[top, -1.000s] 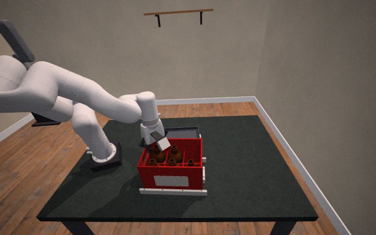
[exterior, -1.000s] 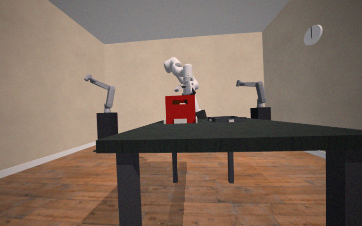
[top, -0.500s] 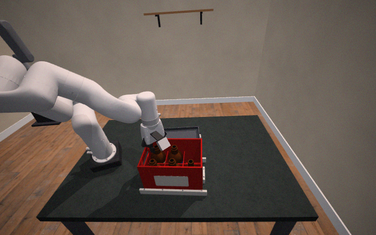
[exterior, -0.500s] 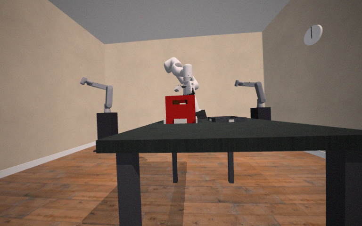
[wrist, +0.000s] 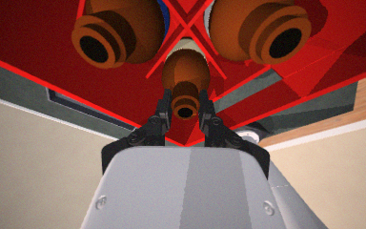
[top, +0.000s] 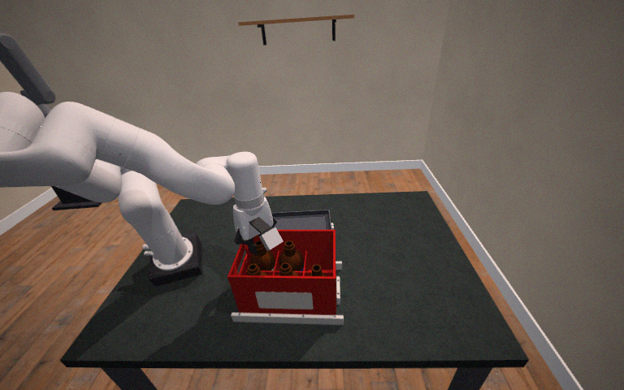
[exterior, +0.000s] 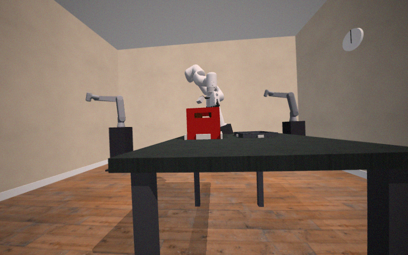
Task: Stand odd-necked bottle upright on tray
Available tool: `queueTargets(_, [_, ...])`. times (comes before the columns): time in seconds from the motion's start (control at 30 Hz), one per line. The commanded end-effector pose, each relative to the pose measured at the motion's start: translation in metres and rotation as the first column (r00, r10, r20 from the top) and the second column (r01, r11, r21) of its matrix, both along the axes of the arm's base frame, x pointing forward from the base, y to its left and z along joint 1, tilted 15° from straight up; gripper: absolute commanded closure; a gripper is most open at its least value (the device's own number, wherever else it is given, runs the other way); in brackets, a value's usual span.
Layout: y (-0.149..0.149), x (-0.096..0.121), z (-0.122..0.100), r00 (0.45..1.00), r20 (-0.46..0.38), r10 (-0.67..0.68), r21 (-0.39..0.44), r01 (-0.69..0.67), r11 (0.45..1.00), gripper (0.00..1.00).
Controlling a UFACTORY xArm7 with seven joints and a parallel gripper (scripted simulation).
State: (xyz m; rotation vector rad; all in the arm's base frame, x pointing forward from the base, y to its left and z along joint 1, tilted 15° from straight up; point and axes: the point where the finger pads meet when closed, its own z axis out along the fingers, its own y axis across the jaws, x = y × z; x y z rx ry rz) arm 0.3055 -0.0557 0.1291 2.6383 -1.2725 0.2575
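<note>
Right up close runs a white strip (top: 287,318), and just behind it stands the red crate (top: 238,296) (exterior: 203,127) (wrist: 29,52), resting level on the dark table (top: 413,298) (exterior: 258,163). In the front row we have three brown necks: the front-left bottle (top: 253,270) (wrist: 229,31), the front-middle bottle (top: 285,270) and the front-right bottle (top: 316,270). Behind them, the back-middle bottle (top: 289,259) (wrist: 135,31) stands beside the back-left bottle (top: 262,262) (wrist: 186,72), and that's where the action is! The gripper (top: 254,247) (exterior: 212,105) (wrist: 185,97) has its fingers pinching that back-left neck, one on each side, the bottle upright in its corner cell.

Farther back lies the tray (top: 301,211) (exterior: 248,135) (wrist: 50,93), level, with the odd bottle's placing yet to be done. So the step in hand looks like a grip on one neck, either to gauge it or to begin the lift; whether this is the odd one, I can't tell by eye. If it is, the call is straight up past the crate wall, then across and down upright; if not, open gently, leave it standing and try another neck
</note>
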Motion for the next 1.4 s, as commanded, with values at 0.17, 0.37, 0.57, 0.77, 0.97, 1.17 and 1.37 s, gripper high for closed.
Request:
queueTargets(0.17, [0.0002, 0.0011, 0.0010, 1.000, 0.003, 0.001, 0.000, -0.001, 1.000, 1.00])
queueTargets(0.37, [0.0002, 0.0011, 0.0010, 1.000, 0.003, 0.001, 0.000, -0.001, 1.000, 1.00])
queueTargets(0.57, [0.0002, 0.0011, 0.0010, 1.000, 0.003, 0.001, 0.000, -0.001, 1.000, 0.35])
queueTargets(0.77, [0.0002, 0.0011, 0.0010, 1.000, 0.003, 0.001, 0.000, -0.001, 1.000, 0.35])
queueTargets(0.97, [0.0002, 0.0011, 0.0010, 1.000, 0.003, 0.001, 0.000, -0.001, 1.000, 0.35])
queueTargets(1.17, [0.0002, 0.0011, 0.0010, 1.000, 0.003, 0.001, 0.000, -0.001, 1.000, 0.35])
queueTargets(1.37, [0.0002, 0.0011, 0.0010, 1.000, 0.003, 0.001, 0.000, -0.001, 1.000, 0.35])
